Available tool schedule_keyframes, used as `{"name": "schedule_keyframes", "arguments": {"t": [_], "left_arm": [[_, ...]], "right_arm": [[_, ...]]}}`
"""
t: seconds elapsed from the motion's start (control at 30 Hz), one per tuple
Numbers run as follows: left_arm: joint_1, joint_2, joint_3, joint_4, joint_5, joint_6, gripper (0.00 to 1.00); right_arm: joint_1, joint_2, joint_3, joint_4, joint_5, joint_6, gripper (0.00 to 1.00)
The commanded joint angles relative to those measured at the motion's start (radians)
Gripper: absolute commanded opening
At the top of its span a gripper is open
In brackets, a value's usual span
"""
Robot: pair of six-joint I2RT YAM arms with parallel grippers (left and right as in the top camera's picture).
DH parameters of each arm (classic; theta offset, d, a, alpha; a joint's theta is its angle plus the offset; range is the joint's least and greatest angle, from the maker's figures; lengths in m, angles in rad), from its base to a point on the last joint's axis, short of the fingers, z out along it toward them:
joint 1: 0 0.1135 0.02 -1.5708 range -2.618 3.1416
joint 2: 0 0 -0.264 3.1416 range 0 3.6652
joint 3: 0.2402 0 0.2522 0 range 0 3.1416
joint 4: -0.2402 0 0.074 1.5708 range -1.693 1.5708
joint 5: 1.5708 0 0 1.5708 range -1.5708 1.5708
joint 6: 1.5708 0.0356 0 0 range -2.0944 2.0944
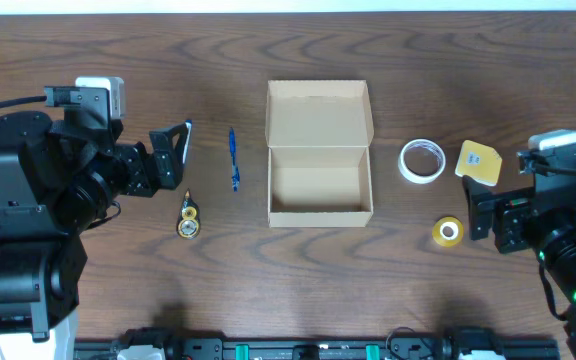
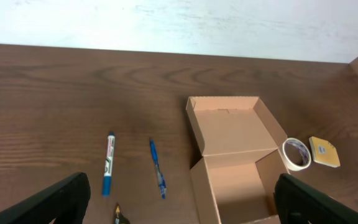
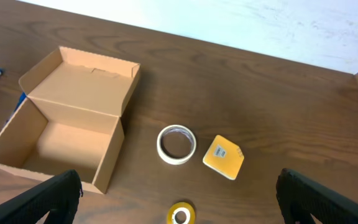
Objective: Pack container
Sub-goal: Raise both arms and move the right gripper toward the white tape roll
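Note:
The container is a tan cardboard box in the middle of the table, open and empty, with its flap lid folded back. It also shows in the left wrist view and the right wrist view. My left gripper is open and empty, left of the box; its fingers frame the bottom of the left wrist view. My right gripper is open and empty, right of the box; its fingers show beside the yellow sticky pad in the overhead view.
A blue pen and a blue marker lie left of the box, with a small yellow and black item nearer the front. Right of the box are a white tape ring, a yellow sticky pad and a yellow tape roll.

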Motion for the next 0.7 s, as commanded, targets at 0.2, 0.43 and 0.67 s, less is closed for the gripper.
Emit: {"name": "schedule_keyframes", "arguments": {"t": [0.2,0.43,0.67], "left_arm": [[0.005,-0.007,0.017,-0.013,0.019,0.000,0.95],[0.005,-0.007,0.016,-0.013,0.018,0.000,0.95],[0.005,-0.005,0.015,-0.024,-0.013,0.001,0.95]], "right_arm": [[-0.004,0.000,0.018,-0.011,-0.050,-0.011,0.99],[-0.004,0.000,0.018,0.017,-0.113,-0.010,0.99],[-0.004,0.000,0.018,0.034,-0.112,0.022,0.99]]}}
